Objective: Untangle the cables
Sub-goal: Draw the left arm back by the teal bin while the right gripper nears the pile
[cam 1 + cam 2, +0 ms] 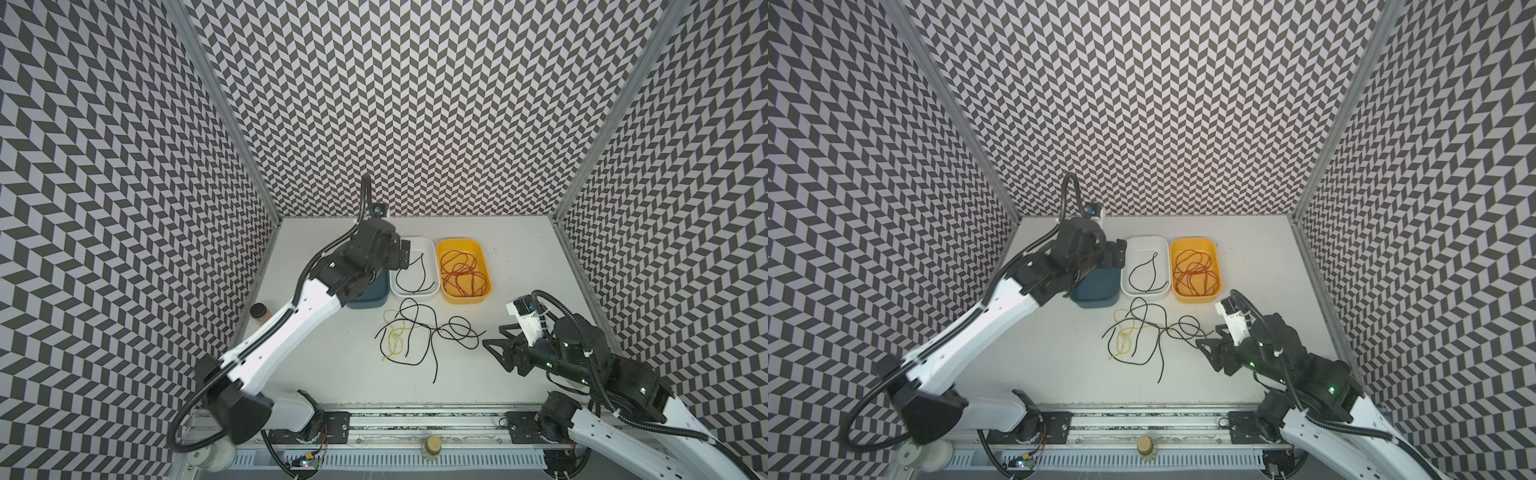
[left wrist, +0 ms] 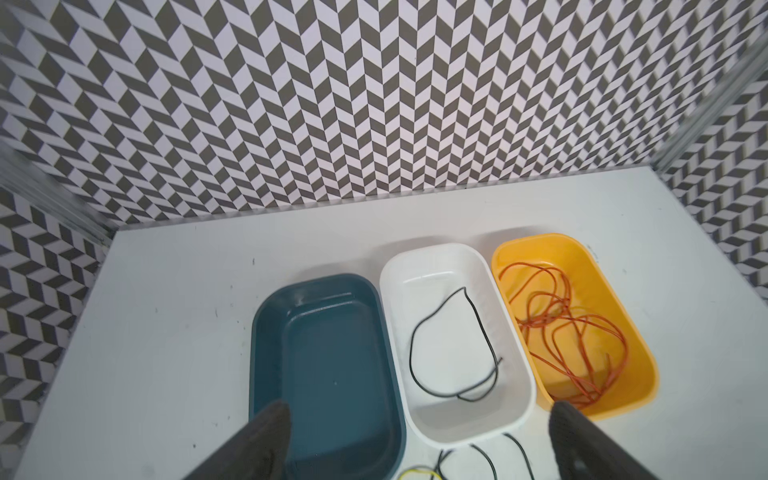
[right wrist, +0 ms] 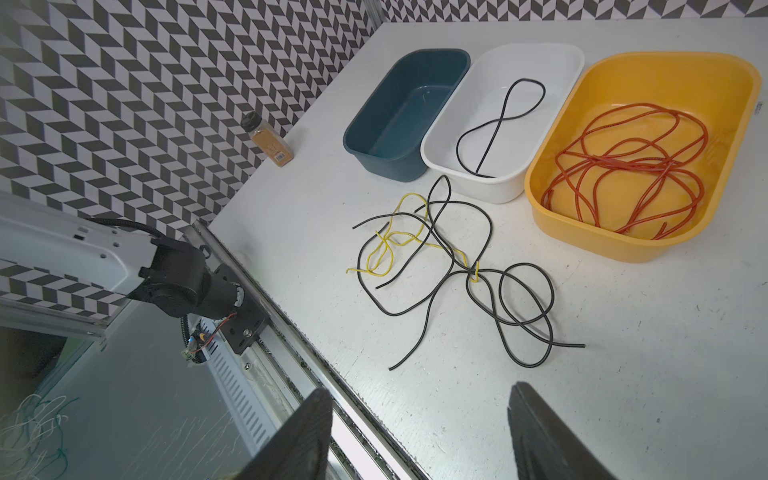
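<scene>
Orange cables (image 3: 623, 160) sit in the yellow tray (image 3: 557, 226), one black cable (image 3: 496, 124) in the white tray (image 3: 478, 183), black-and-yellow tangle (image 3: 473, 272) on the tabletop (image 3: 623, 353). Left pincer (image 2: 417, 411) gapes empty above the trays, right pincer (image 3: 419, 392) gapes empty near the tangle. I'd grab a free black end, pull slowly.

Glossy smooth plastic blue tray (image 2: 332, 353), white tray (image 2: 432, 266), yellow tray (image 2: 602, 282); matt scuffed table (image 2: 166, 332); smooth-sheathed cables (image 3: 473, 272).
</scene>
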Action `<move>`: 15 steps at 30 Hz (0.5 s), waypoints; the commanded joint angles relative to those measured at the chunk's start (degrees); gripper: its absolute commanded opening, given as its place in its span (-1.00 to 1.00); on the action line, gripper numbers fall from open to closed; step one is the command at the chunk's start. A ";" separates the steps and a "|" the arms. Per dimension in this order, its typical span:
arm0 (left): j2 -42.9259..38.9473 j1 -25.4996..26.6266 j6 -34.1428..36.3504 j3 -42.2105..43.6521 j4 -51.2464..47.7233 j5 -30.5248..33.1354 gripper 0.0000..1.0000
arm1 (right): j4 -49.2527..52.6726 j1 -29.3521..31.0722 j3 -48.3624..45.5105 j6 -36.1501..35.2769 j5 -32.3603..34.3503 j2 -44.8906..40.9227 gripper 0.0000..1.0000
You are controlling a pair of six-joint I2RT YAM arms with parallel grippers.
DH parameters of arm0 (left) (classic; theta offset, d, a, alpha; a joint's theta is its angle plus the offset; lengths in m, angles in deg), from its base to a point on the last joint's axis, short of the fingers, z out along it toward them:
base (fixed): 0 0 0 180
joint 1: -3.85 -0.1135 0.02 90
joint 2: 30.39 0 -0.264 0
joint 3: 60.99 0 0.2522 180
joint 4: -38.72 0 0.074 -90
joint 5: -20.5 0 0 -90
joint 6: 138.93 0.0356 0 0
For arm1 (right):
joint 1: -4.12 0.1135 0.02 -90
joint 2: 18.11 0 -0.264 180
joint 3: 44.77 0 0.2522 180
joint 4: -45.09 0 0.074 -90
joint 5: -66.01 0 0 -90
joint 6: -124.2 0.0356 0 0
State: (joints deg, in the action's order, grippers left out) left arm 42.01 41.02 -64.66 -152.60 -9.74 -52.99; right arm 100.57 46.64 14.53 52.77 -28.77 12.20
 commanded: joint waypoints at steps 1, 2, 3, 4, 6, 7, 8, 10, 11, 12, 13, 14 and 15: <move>-9.97 -0.24 -2.82 8.90 -4.28 2.71 1.00 | -4.83 -0.07 -1.21 0.99 -1.64 2.75 0.36; -13.36 -0.19 -3.33 11.46 -5.65 3.42 1.00 | -5.53 -0.07 -1.44 1.09 -2.16 3.63 0.36; -17.23 -0.13 -4.29 14.11 -7.58 4.37 1.00 | -6.55 -0.07 -1.74 1.38 -2.58 4.54 0.36; -21.10 -0.15 -5.17 16.31 -9.60 4.92 1.00 | -7.55 -0.03 -2.15 1.60 -2.87 5.37 0.36; -27.89 -0.13 -7.15 20.25 -13.19 6.84 1.00 | -9.98 -0.07 -3.07 2.27 -2.84 6.72 0.35; -31.36 -0.14 -8.22 21.96 -14.99 8.06 1.00 | -11.24 -0.07 -3.47 2.42 -2.71 7.48 0.36; -34.50 -0.13 -8.87 23.44 -16.14 9.27 1.00 | -12.35 -0.07 -3.84 2.55 -2.72 8.14 0.36; -41.12 -0.08 -9.15 27.18 -16.81 11.33 1.00 | -14.98 -0.07 -4.74 2.81 -2.11 10.29 0.36; -43.98 -0.13 -10.53 29.11 -16.05 11.88 1.00 | -15.92 -0.07 -4.91 3.00 -2.00 11.44 0.36; -47.50 -0.13 -10.62 31.49 -14.86 12.35 1.00 | -17.21 -0.07 -5.21 3.03 -2.08 12.85 0.35; -49.60 -0.09 -10.81 33.22 -13.80 12.65 1.00 | -18.49 -0.07 -5.36 3.31 -2.16 14.32 0.35; -50.89 -0.08 -10.74 33.99 -13.12 12.62 1.00 | -19.48 -0.07 -5.41 3.52 -2.24 15.61 0.35; -51.75 -0.14 -10.51 34.20 -12.57 12.76 1.00 | -20.72 -0.07 -5.55 3.56 -2.33 17.06 0.35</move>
State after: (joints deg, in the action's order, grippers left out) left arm -8.35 41.04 -73.10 -120.12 -22.74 -43.35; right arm 87.02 46.64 9.70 55.28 -30.91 27.02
